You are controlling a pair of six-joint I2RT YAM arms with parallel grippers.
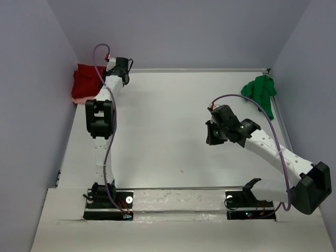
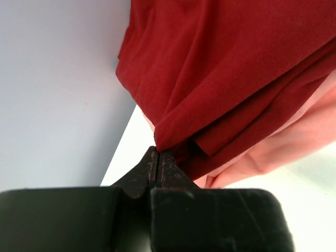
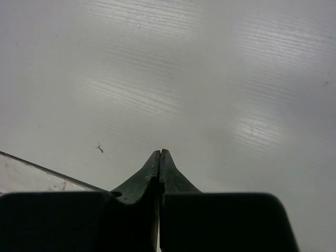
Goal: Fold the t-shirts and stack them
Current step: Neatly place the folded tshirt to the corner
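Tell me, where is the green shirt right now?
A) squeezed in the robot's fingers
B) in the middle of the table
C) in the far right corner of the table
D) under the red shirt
C: the green shirt lies bunched up at the far right corner of the table, on its own, while the red shirt is in the far left corner.

The dark red t-shirt (image 2: 220,68) covers most of the pink t-shirt (image 2: 283,144) beneath it.

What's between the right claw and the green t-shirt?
Nothing: top view shows bare table between right claw and green t-shirt, only the arm's purple cable arching over.
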